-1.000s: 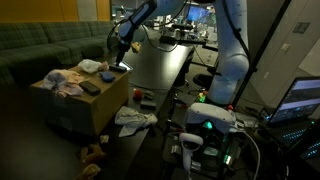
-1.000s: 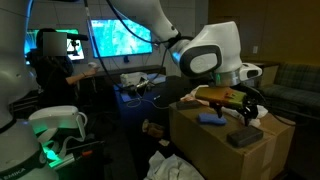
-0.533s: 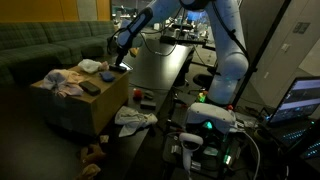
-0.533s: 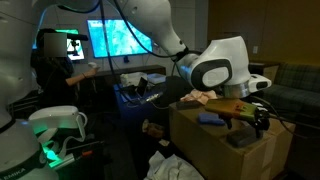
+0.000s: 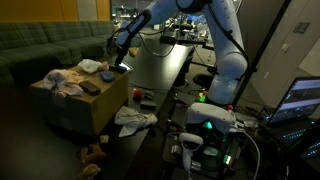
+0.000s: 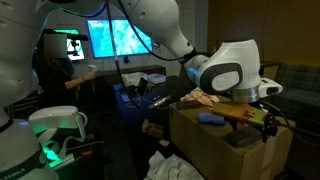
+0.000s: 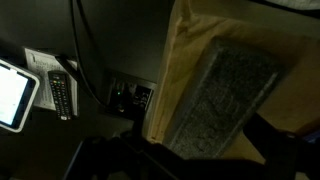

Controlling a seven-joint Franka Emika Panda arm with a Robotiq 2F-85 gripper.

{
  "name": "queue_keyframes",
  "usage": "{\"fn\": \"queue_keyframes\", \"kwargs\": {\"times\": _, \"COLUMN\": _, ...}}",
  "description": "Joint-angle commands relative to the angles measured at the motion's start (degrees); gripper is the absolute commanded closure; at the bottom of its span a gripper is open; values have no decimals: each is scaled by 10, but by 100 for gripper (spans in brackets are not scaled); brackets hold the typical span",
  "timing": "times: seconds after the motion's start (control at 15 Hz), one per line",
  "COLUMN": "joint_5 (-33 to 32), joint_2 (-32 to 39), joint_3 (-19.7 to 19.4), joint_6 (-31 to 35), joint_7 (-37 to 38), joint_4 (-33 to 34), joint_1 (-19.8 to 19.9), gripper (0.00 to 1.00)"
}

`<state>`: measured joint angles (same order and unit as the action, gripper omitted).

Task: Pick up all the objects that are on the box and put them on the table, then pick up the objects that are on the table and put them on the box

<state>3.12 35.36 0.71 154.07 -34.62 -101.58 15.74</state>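
The claw [image 5: 122,55] hangs wide open and empty over the box [image 5: 78,115]. Right beneath it lies a flat black piece [image 7: 228,95], likely light, thin and stiff. I'd pinch across its narrow width.

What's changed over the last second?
The end effector moved rightward over the box in an exterior view and dipped a little, open, holding nothing. Nothing was grasped or released. The cloth, blue block and black piece on the box stayed put.

The cardboard box [image 5: 78,112] bears a pinkish-white cloth [image 5: 60,82], a blue block [image 5: 91,66] and flat black pieces [image 5: 90,88].
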Motion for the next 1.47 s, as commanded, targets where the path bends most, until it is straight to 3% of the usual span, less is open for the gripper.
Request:
{"fn": "queue_keyframes", "kwargs": {"times": 0.0, "joint_5": 5, "joint_2": 29, "joint_3": 26, "joint_6": -41, "joint_7": -6, "joint_4": 50, "joint_1": 29, "gripper": 0}}
{"fn": "queue_keyframes", "kwargs": {"times": 0.4, "joint_5": 11, "joint_2": 50, "joint_3": 36, "joint_6": -98, "joint_7": -14, "joint_4": 82, "joint_1": 47, "gripper": 0}}
{"fn": "queue_keyframes", "kwargs": {"times": 0.47, "joint_5": 11, "joint_2": 49, "joint_3": 36, "joint_6": -105, "joint_7": -15, "joint_4": 85, "joint_1": 48, "gripper": 22}}
{"fn": "queue_keyframes", "kwargs": {"times": 0.6, "joint_5": 10, "joint_2": 40, "joint_3": 35, "joint_6": -112, "joint_7": -17, "joint_4": 82, "joint_1": 46, "gripper": 32}}
{"fn": "queue_keyframes", "kwargs": {"times": 0.8, "joint_5": 11, "joint_2": 21, "joint_3": 37, "joint_6": -112, "joint_7": -24, "joint_4": 71, "joint_1": 46, "gripper": 58}}
{"fn": "queue_keyframes", "kwargs": {"times": 0.93, "joint_5": 12, "joint_2": 9, "joint_3": 37, "joint_6": -108, "joint_7": -29, "joint_4": 62, "joint_1": 47, "gripper": 69}}
{"fn": "queue_keyframes", "kwargs": {"times": 1.4, "joint_5": 18, "joint_2": -42, "joint_3": 34, "joint_6": -95, "joint_7": -38, "joint_4": 27, "joint_1": 50, "gripper": 69}}
